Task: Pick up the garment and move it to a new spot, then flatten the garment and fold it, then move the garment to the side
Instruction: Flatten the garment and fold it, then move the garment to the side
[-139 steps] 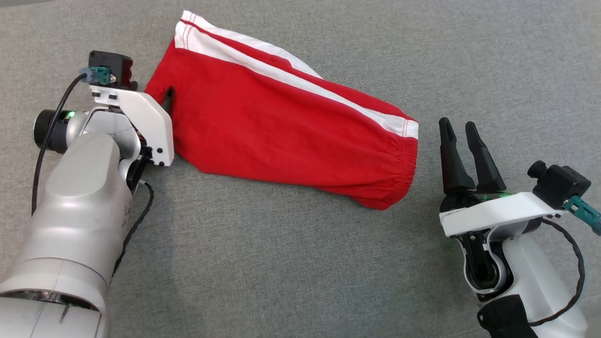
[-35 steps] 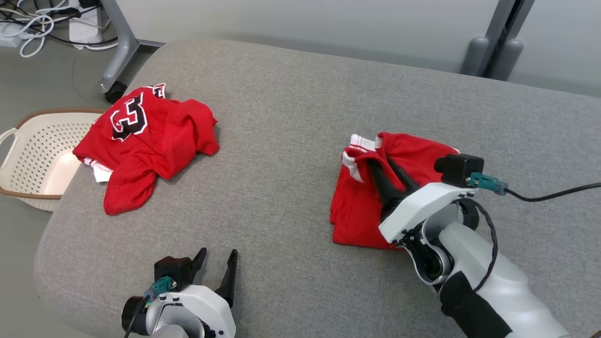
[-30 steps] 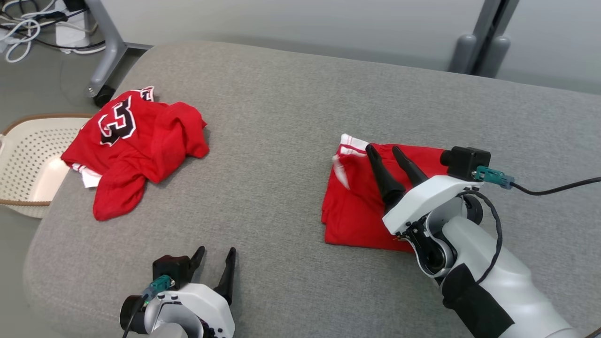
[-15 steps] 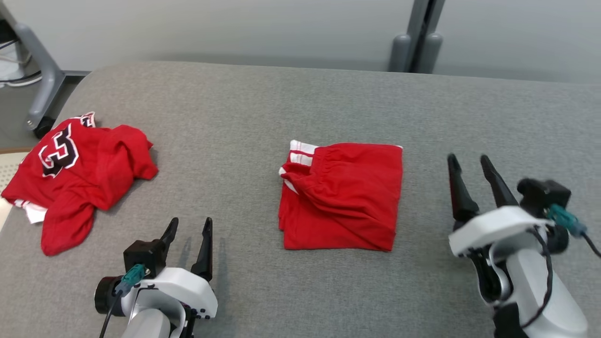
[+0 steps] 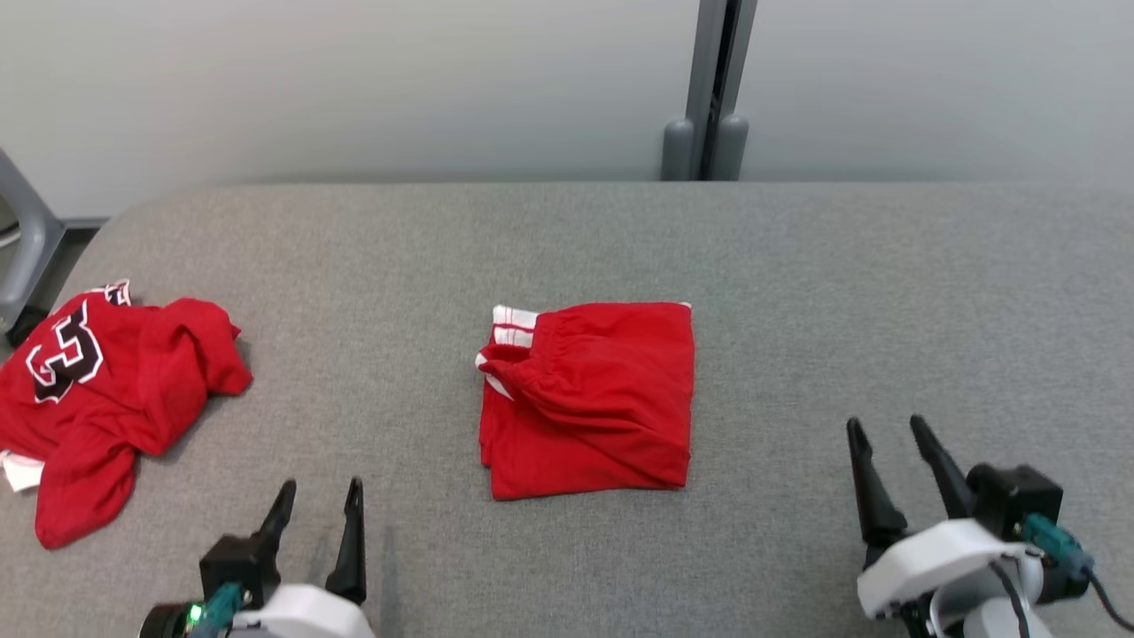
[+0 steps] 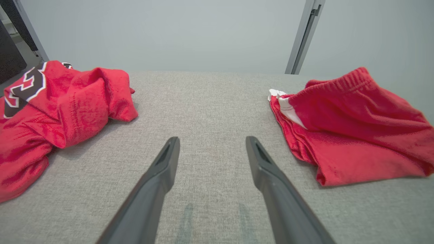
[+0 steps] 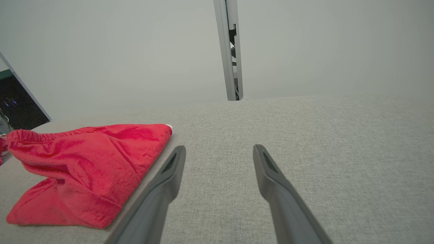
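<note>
Lets go of the folded red fabric shorts with white side stripes (image 5: 589,399), now lying flat midway across the grey fabric worktop (image 5: 886,292). Pulls the right fingers (image 5: 868,496) back well clear, spread wide, empty; keeps the left fingers (image 5: 353,540) wide and empty too. Ignores the crumpled red numbered jersey (image 5: 115,390) at left. Looks folded, still to be moved to the side

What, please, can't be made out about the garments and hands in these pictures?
Red jersey: head view's left edge crops it; its number is partly folded away.
Folded shorts: lower layers hidden under the top layer; left wrist view's right edge crops them.
Left hand, right hand: head view's bottom edge crops their wrists.
</note>
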Tool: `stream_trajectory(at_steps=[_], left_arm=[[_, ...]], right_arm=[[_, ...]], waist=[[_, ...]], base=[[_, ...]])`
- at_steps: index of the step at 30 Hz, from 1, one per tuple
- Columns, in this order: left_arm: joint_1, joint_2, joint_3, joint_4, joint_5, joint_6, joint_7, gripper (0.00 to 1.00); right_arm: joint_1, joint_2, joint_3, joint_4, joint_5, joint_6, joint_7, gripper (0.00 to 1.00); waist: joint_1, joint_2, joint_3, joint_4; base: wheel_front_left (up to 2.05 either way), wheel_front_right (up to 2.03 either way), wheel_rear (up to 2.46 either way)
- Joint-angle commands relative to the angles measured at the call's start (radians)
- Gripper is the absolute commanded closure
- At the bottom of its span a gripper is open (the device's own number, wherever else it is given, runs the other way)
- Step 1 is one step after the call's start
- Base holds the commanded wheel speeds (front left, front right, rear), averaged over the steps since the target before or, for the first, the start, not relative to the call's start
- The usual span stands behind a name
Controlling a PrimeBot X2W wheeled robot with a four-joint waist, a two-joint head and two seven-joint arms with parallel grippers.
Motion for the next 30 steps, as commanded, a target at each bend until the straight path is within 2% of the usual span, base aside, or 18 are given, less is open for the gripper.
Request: stream_trajectory(at_steps=[1, 9, 17, 23, 30], left_arm=[[0.026, 0.004, 0.011, -0.009, 0.008, -0.003, -0.002, 0.00], [0.121, 0.001, 0.051, -0.045, 0.016, -0.003, -0.002, 0.00], [0.095, 0.001, 0.027, -0.051, -0.005, -0.008, -0.002, 0.00], [0.039, 0.001, -0.035, -0.060, -0.020, -0.019, -0.002, 0.00], [-0.008, 0.001, -0.069, -0.069, -0.021, -0.041, -0.002, 0.00]], right_arm=[[0.026, -0.005, 0.008, -0.008, -0.002, 0.000, -0.004, 0.00], [0.102, -0.005, 0.041, -0.017, 0.032, 0.000, -0.004, 0.00], [0.065, -0.005, 0.086, -0.015, 0.063, 0.000, -0.004, 0.00], [-0.070, -0.006, 0.162, 0.072, 0.100, 0.000, -0.004, 0.00], [-0.237, -0.006, 0.190, 0.269, 0.142, 0.000, -0.004, 0.00]], waist=[[0.0000, -0.0001, -0.033, -0.017], [0.0000, -0.0001, -0.069, -0.032], [0.0000, -0.0001, -0.030, -0.012], [0.0000, -0.0001, 0.052, 0.063], [0.0000, -0.0001, 0.117, 0.171]], base=[[0.00, 0.00, 0.00], [0.00, 0.00, 0.00], [0.00, 0.00, 0.00], [0.00, 0.00, 0.00], [0.00, 0.00, 0.00]])
